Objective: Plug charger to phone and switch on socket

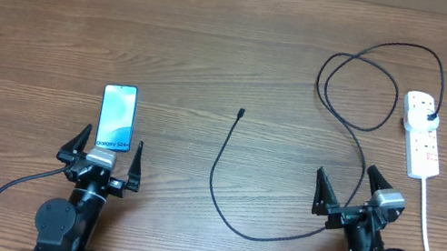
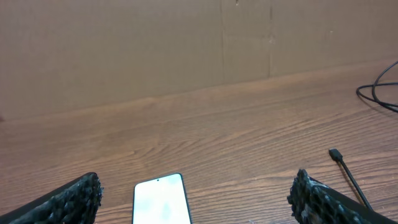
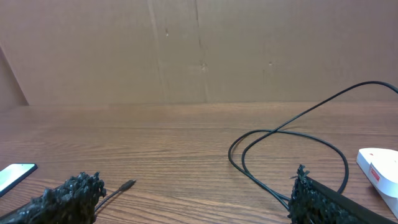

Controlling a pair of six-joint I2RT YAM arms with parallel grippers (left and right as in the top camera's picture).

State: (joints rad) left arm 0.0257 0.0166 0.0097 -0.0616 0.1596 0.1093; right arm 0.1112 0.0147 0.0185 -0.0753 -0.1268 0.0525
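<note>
- The table (image 1: 221, 33) under me is brown wood grain, its streaks running side to side across the whole overhead view.
- Its surface is matte, and the light on it is soft and even, with only weak shadows.
- Ahead of me, at the table's far edge, a plain brown board (image 2: 124, 50) like cardboard stands upright and fills the top of both wrist views.
- Vertical seams (image 2: 222, 43) split that board into panels.
- In my right wrist view a slanted crease (image 3: 13, 74) crosses the board's far left.

Matt wood-grain table (image 1: 221, 33), glossy phone (image 1: 117, 116), socket (image 1: 422, 135) probably plastic.
</note>
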